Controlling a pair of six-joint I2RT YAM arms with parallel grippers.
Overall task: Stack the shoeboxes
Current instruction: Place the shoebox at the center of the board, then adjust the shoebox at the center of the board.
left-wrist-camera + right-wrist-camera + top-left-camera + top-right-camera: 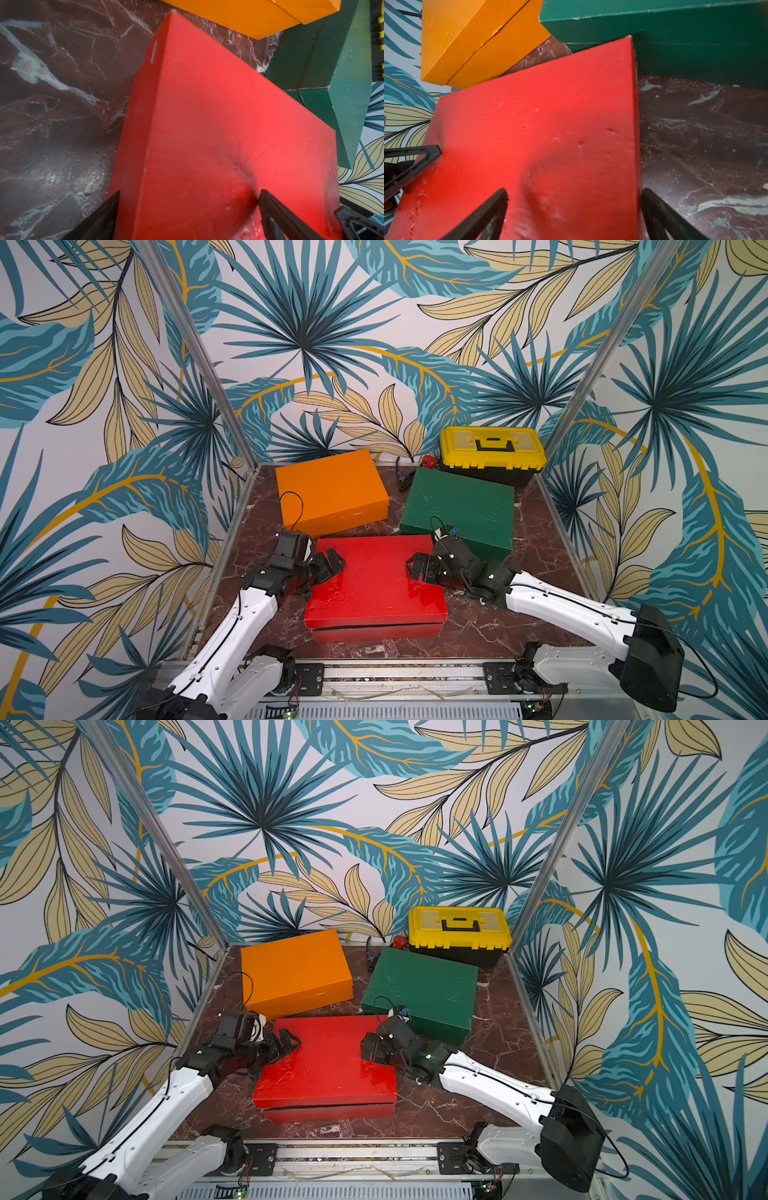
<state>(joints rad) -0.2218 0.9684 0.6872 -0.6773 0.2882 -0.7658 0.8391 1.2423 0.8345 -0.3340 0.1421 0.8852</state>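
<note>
Front shoebox (pixel 374 585) at centre, second shoebox (pixel 332 489) behind-left, third shoebox (pixel 461 506) behind-right, toolbox (pixel 492 452) behind the third

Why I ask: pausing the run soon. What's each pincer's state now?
Left pincer: open, straddling one edge of the red rectangular lidded shoebox, holding nothing.
Right pincer: open, straddling its opposite edge, holding nothing.

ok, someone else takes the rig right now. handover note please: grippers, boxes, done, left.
Left gripper: open, astride the red shoebox at its left edge. Right gripper: open, astride its right edge. Nothing held.
The red shoebox lies front centre on the table; orange shoebox behind it to the left, green shoebox behind to the right.
Done: nothing stacked yet.
Left: all the stacking.
</note>
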